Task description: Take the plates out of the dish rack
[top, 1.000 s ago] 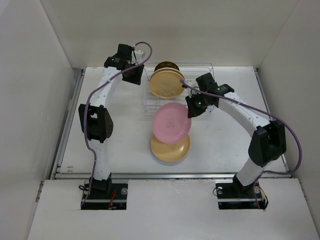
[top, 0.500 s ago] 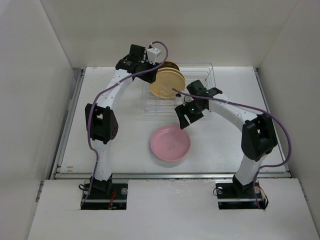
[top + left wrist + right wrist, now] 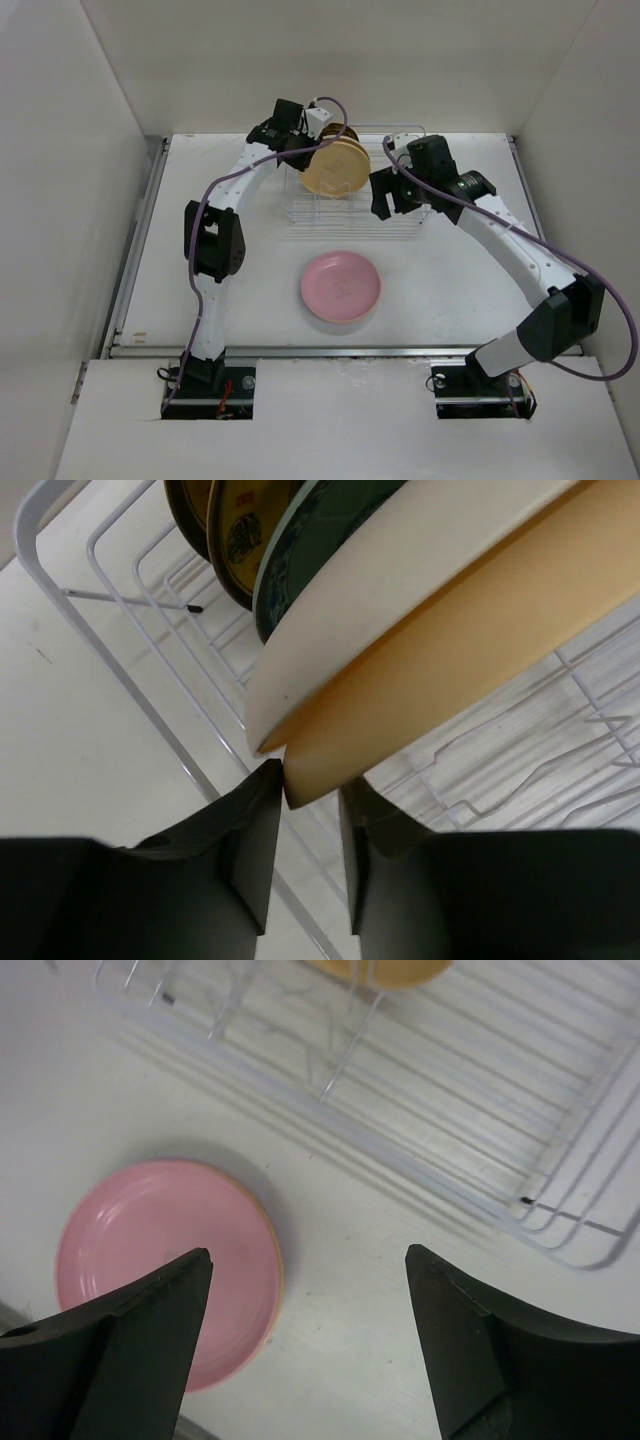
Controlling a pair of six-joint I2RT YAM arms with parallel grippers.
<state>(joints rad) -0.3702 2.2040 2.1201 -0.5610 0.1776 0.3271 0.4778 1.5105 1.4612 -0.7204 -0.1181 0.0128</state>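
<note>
The dish rack (image 3: 405, 215) stands at the back of the table. A yellow-orange plate (image 3: 336, 168) stands upright in it, at the front of the row. My left gripper (image 3: 316, 145) is at this plate's upper left rim. In the left wrist view, the left gripper (image 3: 312, 780) is shut on the yellow-orange plate (image 3: 470, 650), whose rim fills the gap between the jaws. Behind it stand a cream plate (image 3: 400, 590), a green patterned one (image 3: 320, 540) and a dark brown-and-yellow one (image 3: 245, 530). A pink plate (image 3: 340, 285) lies flat on the table. My right gripper (image 3: 388, 200) hangs open and holds nothing.
In the right wrist view, the right gripper (image 3: 308, 1252) hovers over bare table between the pink plate (image 3: 160, 1250) and the rack's front wire edge (image 3: 450, 1130). A thin yellow rim shows under the pink plate. White walls enclose the table on three sides.
My right gripper let the pink plate down onto the yellow plate on the table, opened and rose back toward the rack. My left gripper moved right onto the yellow-orange plate's rim.
</note>
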